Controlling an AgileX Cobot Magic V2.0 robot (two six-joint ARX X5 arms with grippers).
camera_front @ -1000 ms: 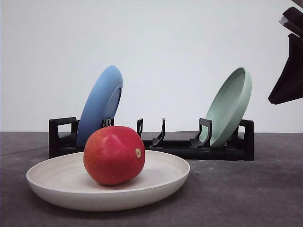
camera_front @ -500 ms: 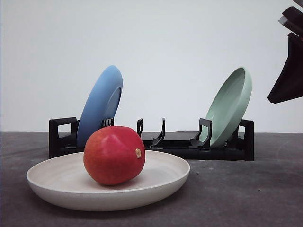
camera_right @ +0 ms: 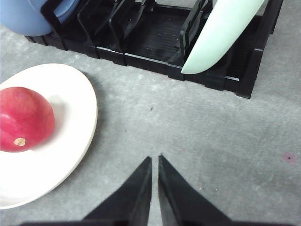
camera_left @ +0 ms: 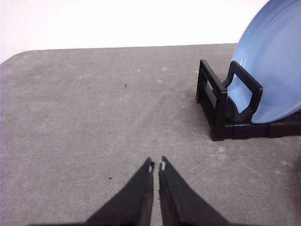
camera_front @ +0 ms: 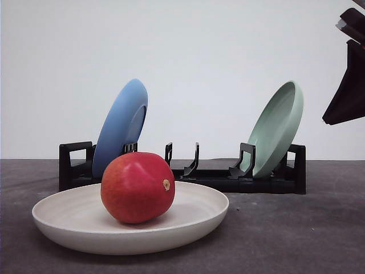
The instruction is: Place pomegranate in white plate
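Observation:
The red pomegranate [camera_front: 137, 186] rests inside the white plate [camera_front: 199, 220] at the front left of the table; it also lies in the white plate [camera_right: 70, 141] in the right wrist view, as the pomegranate [camera_right: 23, 120]. My right gripper [camera_right: 155, 160] is shut and empty, hovering over bare table to the right of the plate, apart from it. A dark part of the right arm [camera_front: 347, 97] hangs at the upper right of the front view. My left gripper [camera_left: 156, 165] is shut and empty above bare grey table, near the rack's end.
A black dish rack [camera_front: 205, 174] stands behind the white plate, holding a tilted blue plate [camera_front: 121, 127] at its left and a tilted pale green plate [camera_front: 276, 127] at its right. The grey table [camera_front: 296, 234] stretches to the right of the plate.

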